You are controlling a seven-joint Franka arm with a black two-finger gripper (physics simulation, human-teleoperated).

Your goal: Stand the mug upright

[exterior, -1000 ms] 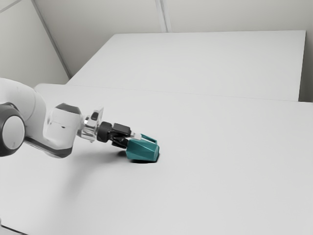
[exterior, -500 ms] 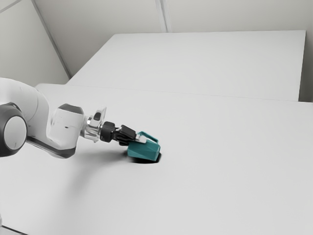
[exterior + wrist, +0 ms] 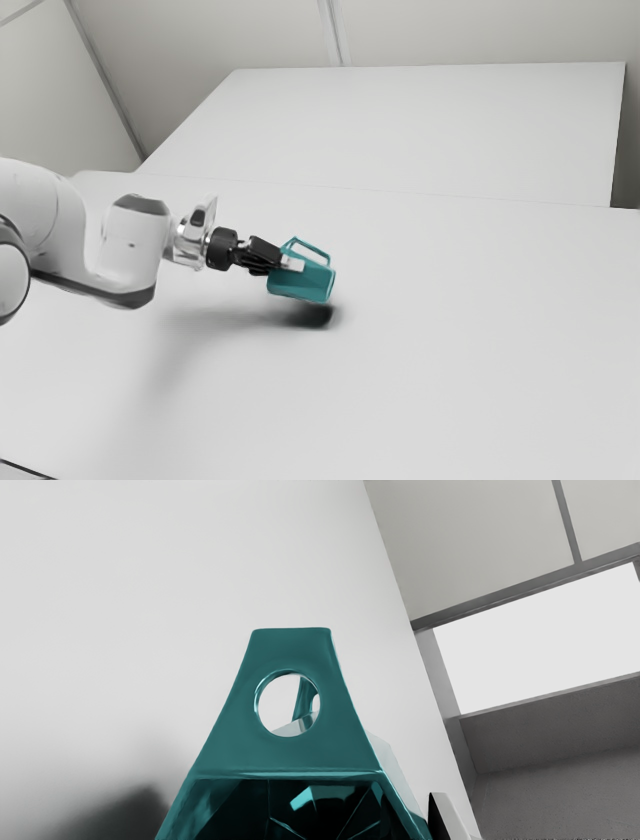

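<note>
Over the broad white table (image 3: 450, 340), our arm (image 3: 130, 250) reaches in from the exterior view's left, and its black gripper (image 3: 290, 264) is pinching the teal mug (image 3: 302, 283), though we cannot tell exactly which part sits between the fingers. The mug is in the air above its shadow (image 3: 314, 316), lying aslant, mouth toward the gripper, base away and slightly down. To stand it up well, we judge that we should tip the hand to point downward, swinging the base beneath the mouth, slowly, so the mug does not twist in our grip. We want room under the base's edge through the turn, then a gentle lowering, letting go only once it sits flat. The handle (image 3: 312, 249), facing up, should slip free of the fingers without a snag.
</note>
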